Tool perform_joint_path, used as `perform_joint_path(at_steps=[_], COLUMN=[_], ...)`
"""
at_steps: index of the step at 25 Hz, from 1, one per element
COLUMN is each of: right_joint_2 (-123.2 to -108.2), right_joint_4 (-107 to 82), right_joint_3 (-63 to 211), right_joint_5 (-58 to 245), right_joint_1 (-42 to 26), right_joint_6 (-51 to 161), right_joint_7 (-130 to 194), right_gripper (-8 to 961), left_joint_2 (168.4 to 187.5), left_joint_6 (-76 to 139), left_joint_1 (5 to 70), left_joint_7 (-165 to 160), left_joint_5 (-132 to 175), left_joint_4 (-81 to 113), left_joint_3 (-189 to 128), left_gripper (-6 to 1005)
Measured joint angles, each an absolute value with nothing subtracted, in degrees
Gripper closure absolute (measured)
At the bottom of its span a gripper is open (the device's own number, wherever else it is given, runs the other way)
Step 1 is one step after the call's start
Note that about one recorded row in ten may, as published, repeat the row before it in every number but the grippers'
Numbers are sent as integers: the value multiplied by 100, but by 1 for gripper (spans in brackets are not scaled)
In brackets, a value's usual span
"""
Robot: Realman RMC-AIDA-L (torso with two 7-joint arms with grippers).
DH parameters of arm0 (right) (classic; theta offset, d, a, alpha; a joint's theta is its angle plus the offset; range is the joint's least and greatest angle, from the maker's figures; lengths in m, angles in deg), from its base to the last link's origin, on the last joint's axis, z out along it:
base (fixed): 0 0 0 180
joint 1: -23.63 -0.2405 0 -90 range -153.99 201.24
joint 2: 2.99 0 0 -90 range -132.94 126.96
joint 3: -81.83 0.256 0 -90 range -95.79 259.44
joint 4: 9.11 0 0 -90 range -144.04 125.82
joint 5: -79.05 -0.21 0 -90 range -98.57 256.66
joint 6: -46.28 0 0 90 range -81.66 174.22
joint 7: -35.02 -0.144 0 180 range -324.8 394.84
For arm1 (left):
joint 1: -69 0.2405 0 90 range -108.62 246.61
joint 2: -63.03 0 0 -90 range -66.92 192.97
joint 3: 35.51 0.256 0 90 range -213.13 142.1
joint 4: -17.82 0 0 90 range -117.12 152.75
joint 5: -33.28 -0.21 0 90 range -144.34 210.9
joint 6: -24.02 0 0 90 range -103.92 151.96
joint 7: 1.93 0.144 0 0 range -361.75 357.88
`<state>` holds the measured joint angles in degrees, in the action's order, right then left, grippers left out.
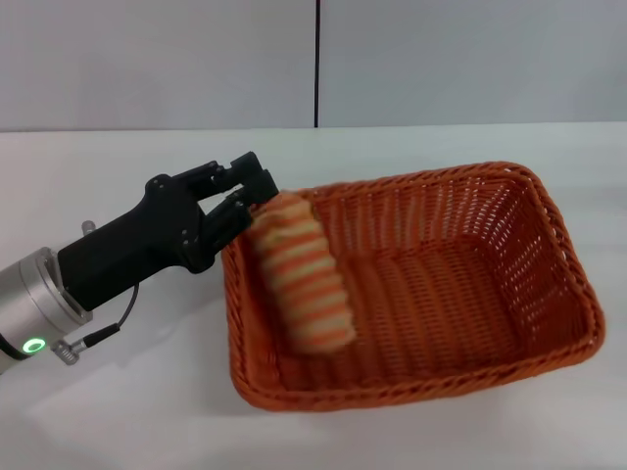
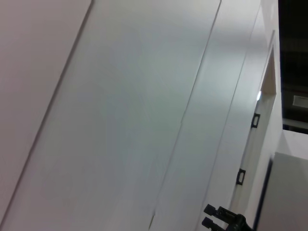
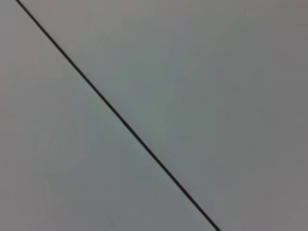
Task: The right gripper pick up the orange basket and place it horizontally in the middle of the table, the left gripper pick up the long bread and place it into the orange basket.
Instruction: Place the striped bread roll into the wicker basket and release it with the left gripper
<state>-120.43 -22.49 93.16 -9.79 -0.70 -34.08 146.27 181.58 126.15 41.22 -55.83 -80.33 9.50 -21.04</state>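
The orange basket — a large rectangular woven wicker basket with a braided rim and sloping openwork sides — is seen lying lengthwise on the plain flat white table, roughly midway between its left and right edges. Inside it, the long bread, an oblong toy loaf ridged in orange and cream stripes, is propped at a slant: its lower end rests on the basket floor near the left wall, while its upper end leans at the left rim. That upper end is touched by the left gripper, a black two-fingered tool with blocky tips, reaching in from the table's left side.

The placing step is judged nearly finished. A clean finish would be favoured by lowering the upper end until the loaf lies flat, then lifting clear of the braided rim — the one obstruction nearby.

The right gripper is not seen.
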Motion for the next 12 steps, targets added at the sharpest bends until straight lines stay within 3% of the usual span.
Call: perform_joint_path(at_steps=[5, 8, 12], right_joint_2=[-12042, -12041, -12040], right_joint_4=[-2228, -2228, -2229], right_joint_3=[9316, 9316, 9316], right_joint_5=[-983, -1020, -1116], right_joint_1=[-124, -134, -143], right_joint_6=[-3383, -3377, -3377], right_joint_7=[14670, 14671, 14672], right_gripper=[442, 442, 442], left_joint_2=[18155, 18144, 18142], left_joint_6=[12612, 12620, 12601], left_joint_1=[4175, 4267, 4346], left_joint_7=[-5520, -5518, -5489], left_joint_5=[-7856, -7571, -7311], left_joint_4=[964, 964, 971], left_joint_3=[-2181, -2339, -2692], left_gripper=[731, 495, 399])
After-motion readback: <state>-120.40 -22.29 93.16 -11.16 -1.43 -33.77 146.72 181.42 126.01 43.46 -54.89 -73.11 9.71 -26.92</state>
